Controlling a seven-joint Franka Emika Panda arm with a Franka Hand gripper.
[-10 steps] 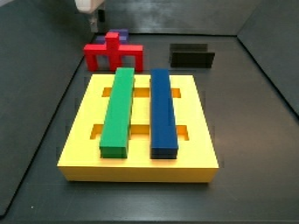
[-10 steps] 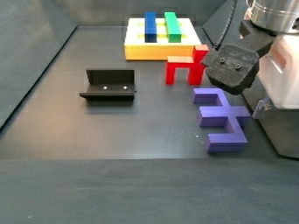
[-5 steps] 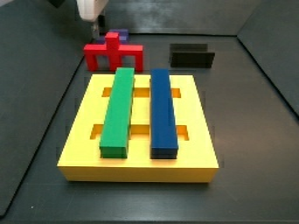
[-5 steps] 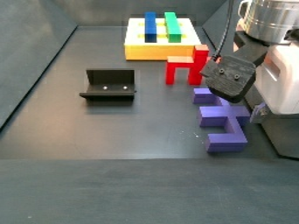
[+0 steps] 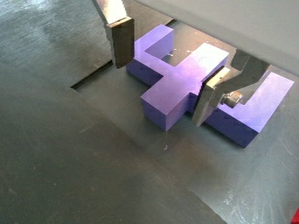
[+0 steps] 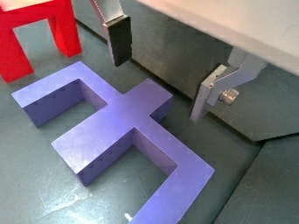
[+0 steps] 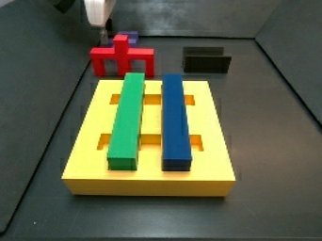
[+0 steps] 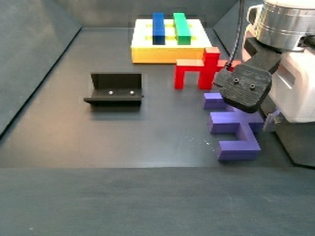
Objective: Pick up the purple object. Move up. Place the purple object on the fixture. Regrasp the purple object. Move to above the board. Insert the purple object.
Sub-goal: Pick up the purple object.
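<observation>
The gripper (image 5: pixel 170 63), fingers spread apart, straddles the purple object's (image 5: pixel 176 83) central post (lying on the floor)

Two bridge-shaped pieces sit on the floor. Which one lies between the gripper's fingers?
The purple object, lying flat; the open gripper straddles it. The red piece stands apart.

A violet-purple object (image 6: pixel 117 122) lies on the dark grey tabletop (image 8: pixel 123 147), flanked by the gripper (image 6: pixel 163 66) and its silver fingers (image 6: pixel 114 17) tipped with dark pads. At the purple object's 11 o'clock in a wrist view stands a bright red piece (image 6: pixel 30 35). In a side view, the yellow board (image 7: pixel 151 174) carries a green bar (image 7: pixel 127 120) and a dark-blue bar (image 7: pixel 175 122) side by side. The fixture (image 8: pixel 114 90) is black, with two pale dots on its base.
</observation>
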